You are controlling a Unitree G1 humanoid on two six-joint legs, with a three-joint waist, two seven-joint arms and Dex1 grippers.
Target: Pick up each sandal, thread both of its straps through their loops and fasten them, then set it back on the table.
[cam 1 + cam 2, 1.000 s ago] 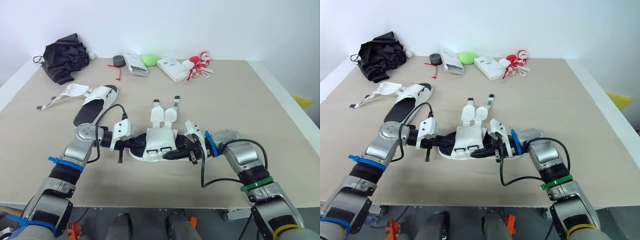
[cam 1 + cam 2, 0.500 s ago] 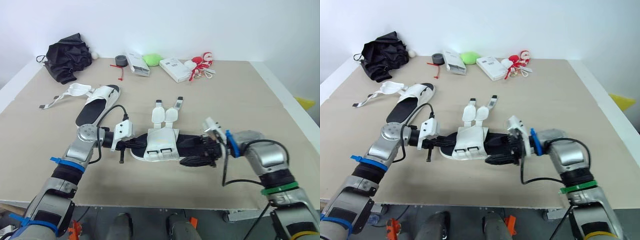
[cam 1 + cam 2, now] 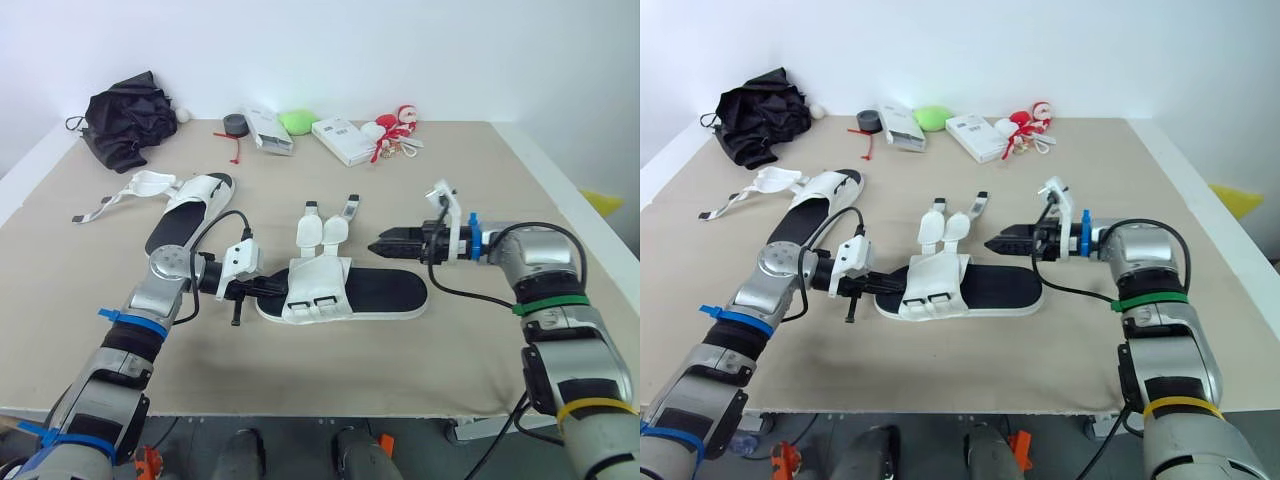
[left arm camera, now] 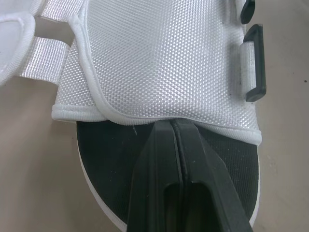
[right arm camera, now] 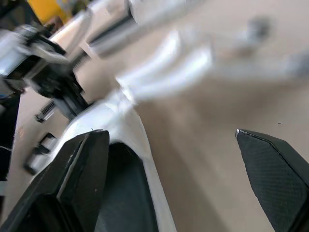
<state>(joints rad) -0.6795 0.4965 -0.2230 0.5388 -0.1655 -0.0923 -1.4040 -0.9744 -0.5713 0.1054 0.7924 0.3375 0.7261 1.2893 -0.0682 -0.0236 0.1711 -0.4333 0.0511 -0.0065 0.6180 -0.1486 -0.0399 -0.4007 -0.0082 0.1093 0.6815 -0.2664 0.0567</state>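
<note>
A white sandal with a black insole (image 3: 375, 293) lies on the table in front of me, its two straps (image 3: 326, 229) unfastened and spread away from the buckles. My left gripper (image 3: 266, 288) is shut, its tips resting on the insole at the edge of the white upper (image 4: 159, 63). My right gripper (image 3: 380, 244) hangs open above the sandal's other end, touching nothing; its fingers (image 5: 82, 174) stand wide apart. A second sandal (image 3: 190, 205) lies at the far left with loose straps (image 3: 125, 192).
Along the back edge sit a black cloth bundle (image 3: 125, 115), a tape roll (image 3: 236, 122), two white boxes (image 3: 268, 128) (image 3: 340, 138), a green object (image 3: 298, 120) and a red-and-white toy (image 3: 395, 128). Bare tabletop (image 3: 520, 200) stretches to the right.
My right gripper let go of the sandal's end, opened wide, and rose up and away from me. The sandal now lies flat. The left gripper stayed put.
</note>
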